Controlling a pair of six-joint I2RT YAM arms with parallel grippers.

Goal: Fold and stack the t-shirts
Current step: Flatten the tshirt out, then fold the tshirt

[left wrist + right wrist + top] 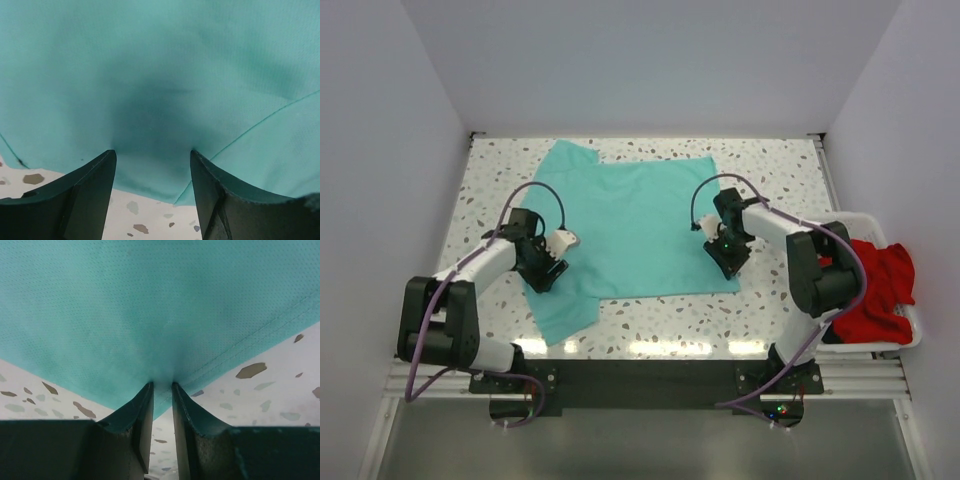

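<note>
right gripper (162, 386) has its jaws nearly together, just over the hem of the teal t-shirt (150, 305) at a corner, with bare speckled table (260, 400) on both sides. left gripper (152, 156) has its jaws apart, tips on the shirt's left edge, holding nothing. the shirt lies spread flat mid-table. the red t-shirt (878, 290) sits in the white basket (865, 347) at the table's right side, well apart.

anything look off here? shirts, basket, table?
Nothing damaged or spilled. The teal t-shirt lies askew on the table, with one sleeve trailing toward the near edge. The red t-shirt is bunched in the white basket at the right and drapes over its rim.
</note>
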